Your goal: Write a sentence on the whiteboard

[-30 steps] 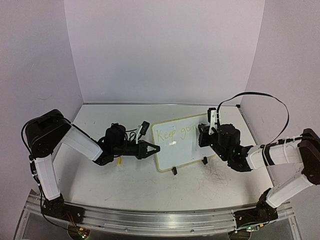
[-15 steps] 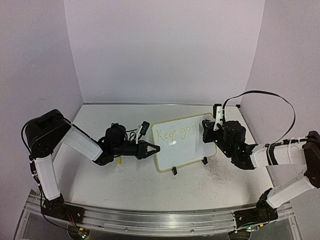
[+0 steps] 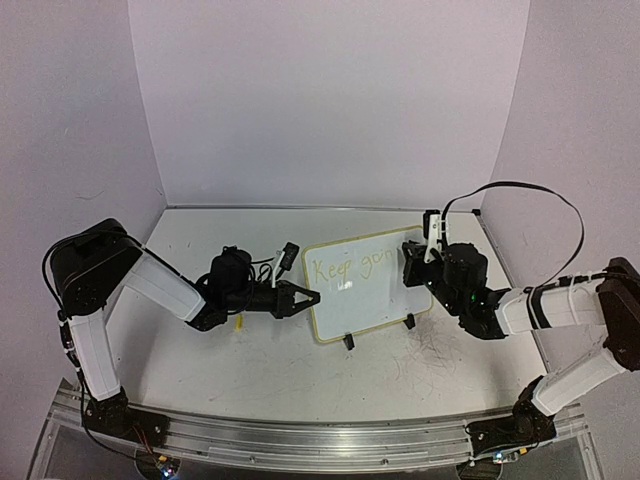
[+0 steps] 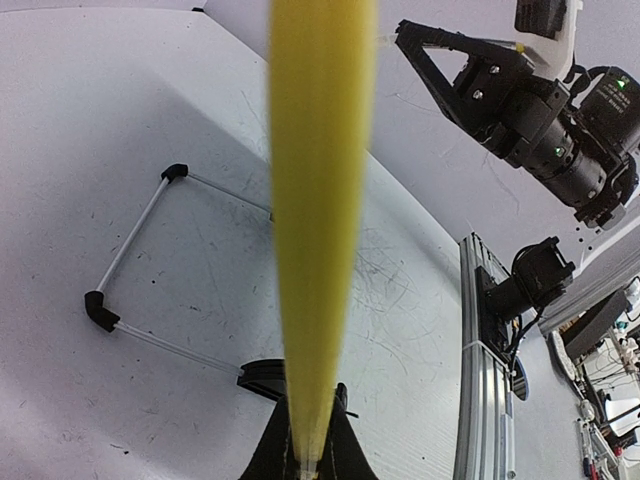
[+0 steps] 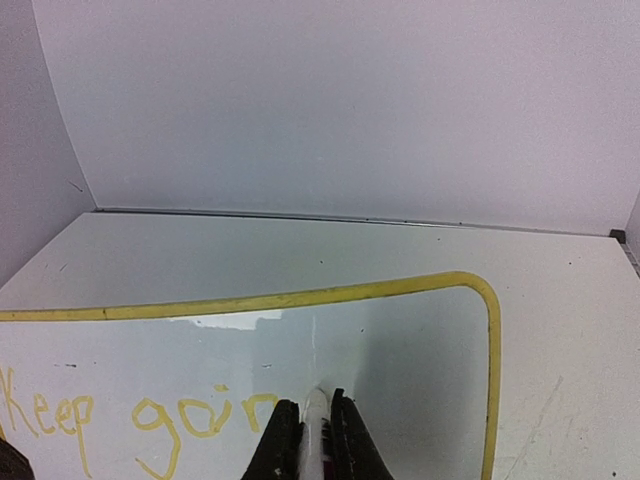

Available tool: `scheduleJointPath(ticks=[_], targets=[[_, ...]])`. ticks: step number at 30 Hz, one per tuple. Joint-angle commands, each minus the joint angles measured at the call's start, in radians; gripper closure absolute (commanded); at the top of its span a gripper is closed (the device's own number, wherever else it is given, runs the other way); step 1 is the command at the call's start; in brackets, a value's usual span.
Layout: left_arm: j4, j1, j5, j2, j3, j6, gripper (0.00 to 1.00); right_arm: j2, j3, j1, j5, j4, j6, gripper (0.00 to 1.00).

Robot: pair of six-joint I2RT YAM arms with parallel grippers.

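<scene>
The whiteboard (image 3: 362, 305) stands tilted on two black clip feet (image 3: 348, 341) at mid-table, with a yellow-green rim (image 5: 300, 297). My left gripper (image 3: 311, 297) is shut on the rim of its left edge (image 4: 312, 200), which fills the middle of the left wrist view between the fingers (image 4: 340, 440). My right gripper (image 3: 410, 262) is shut on a white marker (image 5: 316, 420) whose tip touches the board's upper right part. The sentence (image 5: 140, 420) reads "Keep goin" in pale yellow-green, ending just left of the tip.
Grey scribbles (image 3: 430, 352) mark the tabletop in front of the board. A small yellow piece (image 3: 239, 322) lies under the left arm. Purple walls close the back and sides. A metal rail (image 3: 300, 440) runs along the near edge. A black cable (image 3: 545, 195) loops above the right arm.
The right gripper with the marker has shifted a little up and to the right on the board and back slightly. The left arm and the board have not moved.
</scene>
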Motion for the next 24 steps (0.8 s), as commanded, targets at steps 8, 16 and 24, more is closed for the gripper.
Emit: scheduleJointPath(ticks=[8, 16, 24], targets=[[-0.047, 0.0, -0.014, -0.034, 0.022, 0.017, 1.0, 0.008, -0.007, 0.0, -0.039, 0.022, 0.008, 1.0], [-0.049, 0.0, -0.015, -0.041, 0.016, 0.017, 1.0, 0.006, -0.034, 0.004, -0.025, -0.012, 0.057, 1.0], [-0.05, 0.0, -0.016, -0.047, 0.008, 0.017, 1.0, 0.002, -0.029, 0.004, 0.015, -0.019, 0.051, 1.0]])
